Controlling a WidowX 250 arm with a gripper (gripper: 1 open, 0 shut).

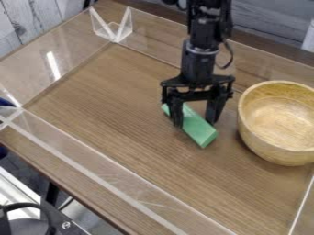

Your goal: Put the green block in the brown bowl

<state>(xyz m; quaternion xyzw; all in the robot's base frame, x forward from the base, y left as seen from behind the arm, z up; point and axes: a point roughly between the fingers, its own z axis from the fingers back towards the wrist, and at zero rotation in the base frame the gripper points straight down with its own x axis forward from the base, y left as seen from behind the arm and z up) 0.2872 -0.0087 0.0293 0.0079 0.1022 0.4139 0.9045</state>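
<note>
The green block [197,130] lies slightly tipped on the wooden table, slanting from upper left to lower right. My black gripper [197,111] points almost straight down over the block's upper end, open, with one finger [177,115] on the left side of the block and the other on the right. The fingertips hang low, around the block's far half; whether they touch it I cannot tell. The brown bowl [280,120] stands upright and empty just to the right of the gripper.
Clear acrylic walls [73,151] fence the table on the left and front. A small clear bracket [112,25] stands at the back left corner. Open wood surface stretches left of the block.
</note>
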